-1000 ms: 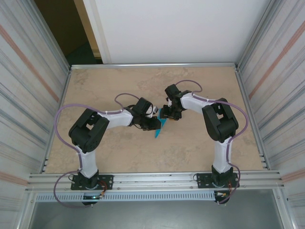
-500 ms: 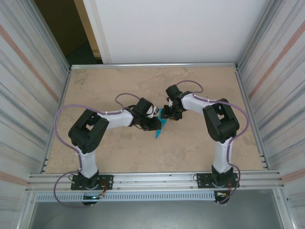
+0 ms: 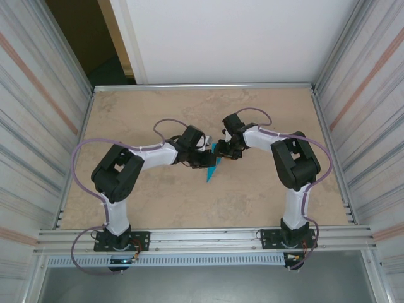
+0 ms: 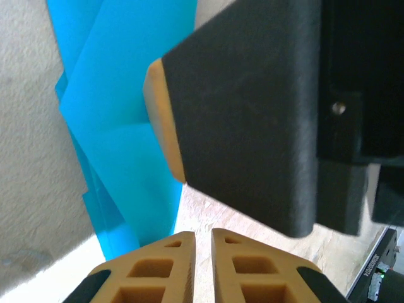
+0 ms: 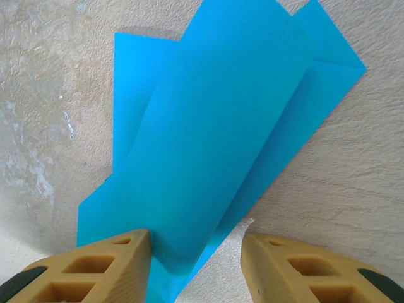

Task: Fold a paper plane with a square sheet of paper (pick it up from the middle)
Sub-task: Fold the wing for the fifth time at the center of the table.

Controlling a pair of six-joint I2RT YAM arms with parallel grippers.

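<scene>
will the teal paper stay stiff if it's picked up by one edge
Probably not: the paper looks thin, and its top layer curves up off the layers beneath. It seems very light, so a nudge would likely slide it across the table.

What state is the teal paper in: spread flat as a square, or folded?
Folded. In the right wrist view the paper plane shows overlapping layers and creases; from above it is a narrow pointed shape.
</scene>
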